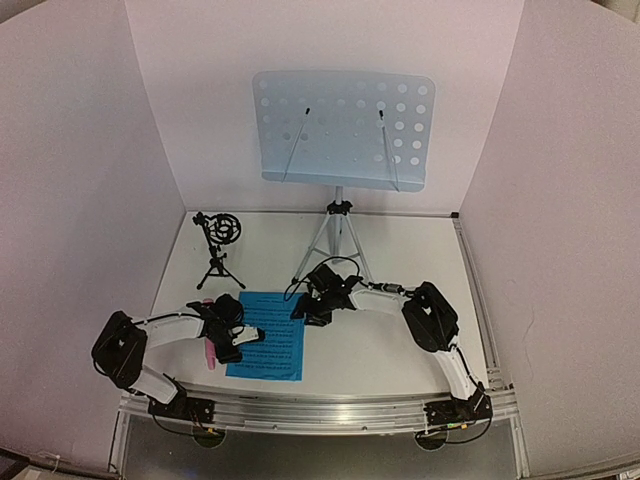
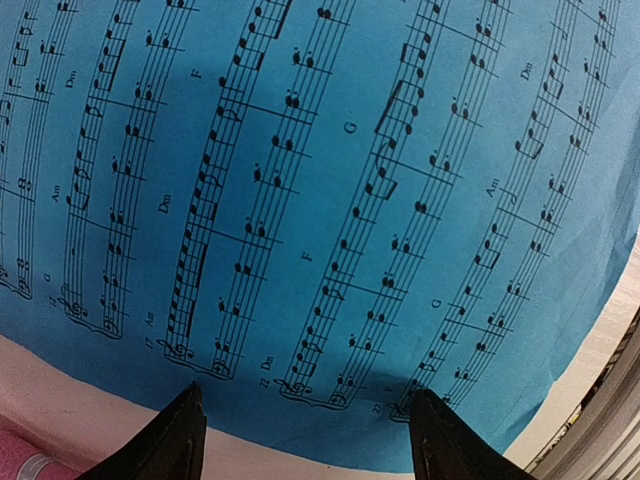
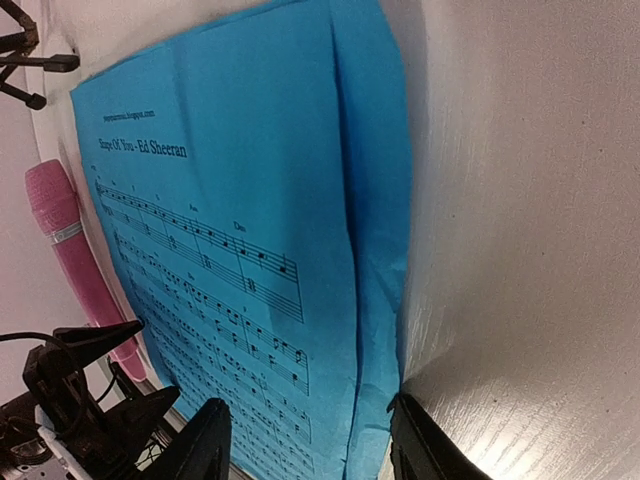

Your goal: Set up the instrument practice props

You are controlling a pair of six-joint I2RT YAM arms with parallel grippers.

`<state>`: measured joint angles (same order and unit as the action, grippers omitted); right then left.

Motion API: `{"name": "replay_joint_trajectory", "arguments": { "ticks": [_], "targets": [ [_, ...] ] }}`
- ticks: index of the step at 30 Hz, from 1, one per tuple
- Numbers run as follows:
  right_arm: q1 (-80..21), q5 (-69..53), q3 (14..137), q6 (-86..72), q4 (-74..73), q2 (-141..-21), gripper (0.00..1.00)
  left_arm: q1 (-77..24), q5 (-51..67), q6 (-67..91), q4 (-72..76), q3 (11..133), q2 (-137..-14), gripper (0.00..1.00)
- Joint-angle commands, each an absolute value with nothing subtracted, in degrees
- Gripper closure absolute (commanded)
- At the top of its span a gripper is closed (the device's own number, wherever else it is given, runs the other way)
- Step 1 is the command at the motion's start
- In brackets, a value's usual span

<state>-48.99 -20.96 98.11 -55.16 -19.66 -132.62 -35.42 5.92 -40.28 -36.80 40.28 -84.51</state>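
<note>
The bright-blue sheet music (image 1: 268,335) lies flat on the table in front of the arms. My left gripper (image 2: 305,400) is open, its fingertips (image 2: 190,402) low over the sheet's left edge. The pink microphone (image 1: 208,350) lies beside that edge, just left of the gripper. My right gripper (image 3: 305,425) is open and straddles the sheet's far right corner, where a raised crease (image 3: 375,250) runs along the paper's edge. One fingertip (image 3: 412,425) rests at that edge. The pale-blue music stand (image 1: 345,125) stands at the back centre. The small black ring-topped tripod (image 1: 218,245) stands at the back left.
White walls close in the table on the left, back and right. The stand's tripod legs (image 1: 338,245) spread just behind my right gripper. A metal rail (image 1: 320,408) runs along the near edge by the arm bases.
</note>
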Motion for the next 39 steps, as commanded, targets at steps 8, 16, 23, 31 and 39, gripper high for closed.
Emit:
{"name": "replay_joint_trajectory", "arguments": {
  "ticks": [8, 16, 23, 31, 39],
  "targets": [
    [-49.0, -21.8, 99.5, -53.9, -19.4, -132.2, 0.47, -35.4, 6.2, -43.8, -30.8, 37.3, -84.8, 0.29],
    [-49.1, -12.7, 98.7, -50.4, -22.3, -125.5, 0.48, -35.4, 6.8, -44.1, -31.1, 36.9, -84.6, 0.30],
    [-48.9, -18.0, 103.1, -53.9, -22.2, -131.1, 0.48, -35.4, 7.1, -44.2, -31.1, 37.0, -84.5, 0.30],
    [-48.8, -20.8, 102.4, -54.4, -22.1, -133.9, 0.47, -35.4, 6.9, -44.4, -31.1, 37.0, -83.9, 0.30],
    [-48.4, -21.2, 101.4, -55.9, -21.9, -134.7, 0.47, -35.4, 7.3, -43.8, -30.7, 38.0, -84.3, 0.29]
  ]
}}
